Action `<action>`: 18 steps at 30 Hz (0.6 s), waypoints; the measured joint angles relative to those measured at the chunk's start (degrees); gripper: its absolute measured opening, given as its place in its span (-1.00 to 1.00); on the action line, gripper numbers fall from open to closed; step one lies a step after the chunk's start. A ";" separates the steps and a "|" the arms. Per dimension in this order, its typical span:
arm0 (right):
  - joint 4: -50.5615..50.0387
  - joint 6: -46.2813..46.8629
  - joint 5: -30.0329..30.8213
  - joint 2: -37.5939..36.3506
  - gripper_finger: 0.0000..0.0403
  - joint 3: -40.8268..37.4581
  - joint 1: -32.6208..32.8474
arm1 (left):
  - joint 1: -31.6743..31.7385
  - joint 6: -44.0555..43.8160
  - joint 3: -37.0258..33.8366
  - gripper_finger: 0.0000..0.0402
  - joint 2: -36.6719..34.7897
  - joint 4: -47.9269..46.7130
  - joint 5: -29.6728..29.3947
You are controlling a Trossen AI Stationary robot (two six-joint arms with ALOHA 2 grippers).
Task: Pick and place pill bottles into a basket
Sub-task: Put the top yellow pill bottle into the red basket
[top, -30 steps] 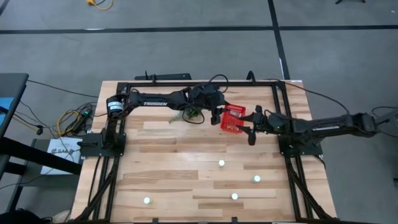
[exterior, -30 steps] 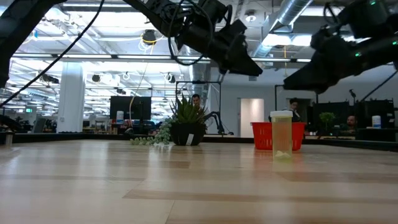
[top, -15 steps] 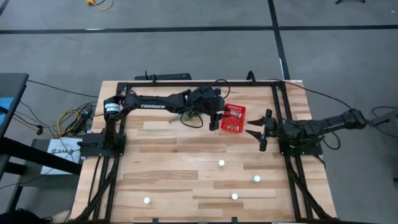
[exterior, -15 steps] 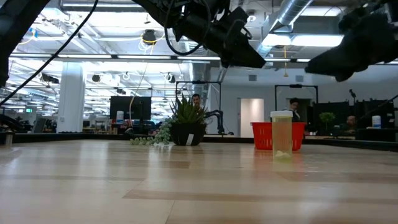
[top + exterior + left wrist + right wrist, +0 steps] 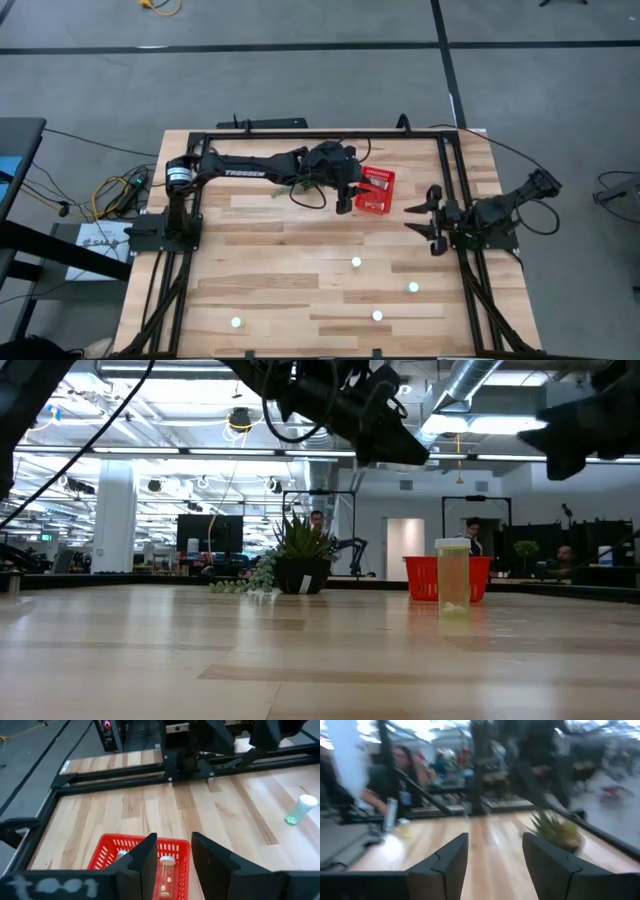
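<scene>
While above the basket (image 5: pixel 376 190), left gripper (image 5: pixel 345 196) released; right gripper (image 5: pixel 428 214) released too

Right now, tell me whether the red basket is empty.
Not empty. The left wrist view shows two white-capped pill bottles lying inside the basket, under the open left gripper.

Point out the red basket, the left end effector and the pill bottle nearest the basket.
Basket (image 5: pixel 378 194): high view, on its right rim.
Left end effector (image 5: pixel 172 855): left wrist view, midway between its open fingertips, above the basket.
Pill bottle (image 5: pixel 356 262): high view, on its white cap.
</scene>
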 joint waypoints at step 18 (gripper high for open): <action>-1.81 1.62 -18.80 0.27 -0.14 -0.04 -0.88 | -8.60 -4.31 0.00 -0.45 -2.53 -12.86 -0.03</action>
